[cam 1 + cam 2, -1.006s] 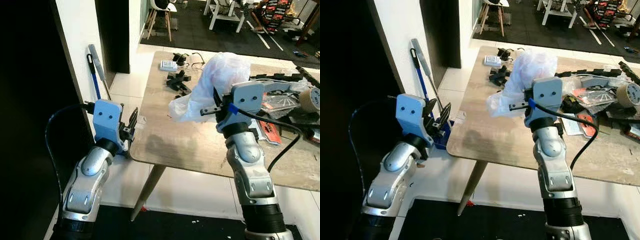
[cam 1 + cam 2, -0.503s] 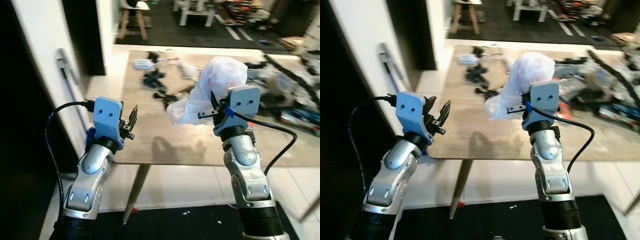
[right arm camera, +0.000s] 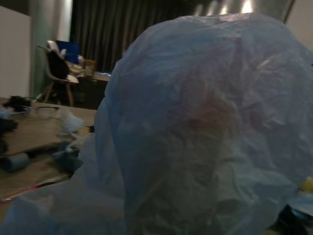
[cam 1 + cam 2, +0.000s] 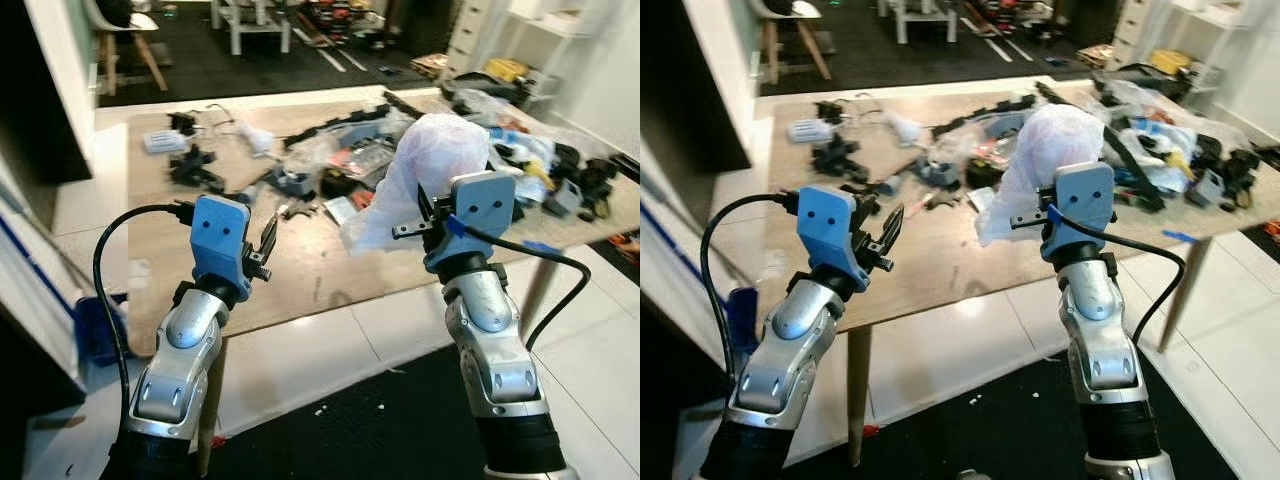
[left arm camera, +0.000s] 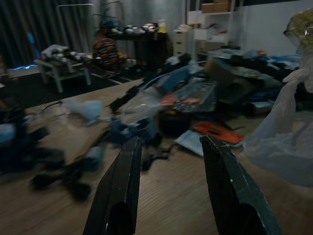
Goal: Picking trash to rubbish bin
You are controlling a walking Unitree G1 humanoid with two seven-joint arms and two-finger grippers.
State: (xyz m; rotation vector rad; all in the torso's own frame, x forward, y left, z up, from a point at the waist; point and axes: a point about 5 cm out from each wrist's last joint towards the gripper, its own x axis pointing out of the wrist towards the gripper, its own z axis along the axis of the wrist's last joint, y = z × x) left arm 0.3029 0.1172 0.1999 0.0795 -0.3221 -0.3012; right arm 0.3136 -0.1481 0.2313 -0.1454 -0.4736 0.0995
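A crumpled white plastic bag (image 4: 432, 168) is held up in the air over the wooden table (image 4: 180, 290), at its front edge. My right gripper (image 4: 426, 214) is shut on the bag's lower part, and the bag (image 3: 205, 127) hides its fingers in the right wrist view. My left gripper (image 4: 268, 238) is raised at the table's front left, open, with nothing between its fingers (image 5: 120, 191). In the left wrist view the left gripper (image 5: 171, 143) faces across the cluttered tabletop, with the bag (image 5: 288, 132) off to one side.
Black parts, cables, packets and other clutter (image 4: 340, 160) cover the far and right side of the table. A blue object (image 4: 98, 325) sits on the tiled floor at the left. A black mat (image 4: 380, 420) lies below my arms. White shelving (image 4: 540, 40) stands at the far right.
The whole view has swung to the right, so the camera turned: the dark wall at the left shows less and more of the cluttered table shows. Both arms keep their pose, bag still held.
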